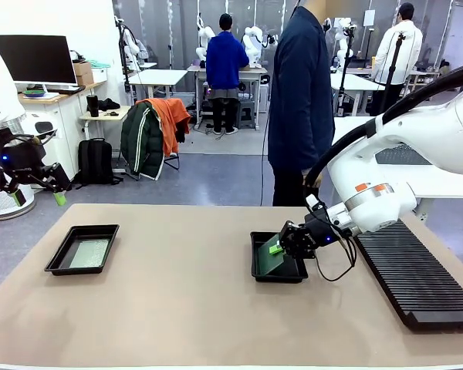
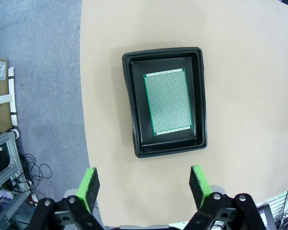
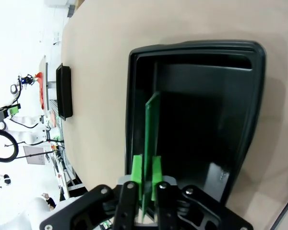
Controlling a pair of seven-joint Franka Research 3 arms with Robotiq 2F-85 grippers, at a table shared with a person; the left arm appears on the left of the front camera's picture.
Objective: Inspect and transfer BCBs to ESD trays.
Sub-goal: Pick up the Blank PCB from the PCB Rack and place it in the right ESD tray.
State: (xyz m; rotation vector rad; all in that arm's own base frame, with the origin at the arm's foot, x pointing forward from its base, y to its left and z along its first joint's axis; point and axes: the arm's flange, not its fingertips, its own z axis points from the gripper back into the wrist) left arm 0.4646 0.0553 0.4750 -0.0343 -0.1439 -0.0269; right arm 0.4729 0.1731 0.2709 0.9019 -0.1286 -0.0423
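BCB in hand: thin green board point(image 3: 150, 125) standing on edge between the right gripper's point(image 3: 147, 178) pads, over the right tray point(image 3: 259, 86); its lower end sits inside the tray near the rim closest to the front camera
Right gripper state: pads lie against both faces of the board; a grip on it as far as the wrist view shows; whether the hold is easing I cannot tell
Right tray: black, near the table's point(image 1: 185, 308) middle, just left of the long ribbed rack point(image 1: 417, 277)
Left tray: tray point(image 2: 134, 110) by the table's left edge; a second board point(image 2: 167, 101) lies flat on its floor, clear of the walls
Left gripper: jaws wide apart, nothing between them point(image 2: 145, 184); hovering above the left tray
Handling, my judgement: board looks light, stiff and thin; likely brittle at the corners and smooth on its faces; best pinched by a short edge, clear of the perforated field; lower it flat rather than drop it
Person: stands at the far edge, dark jacket point(image 1: 301, 92)
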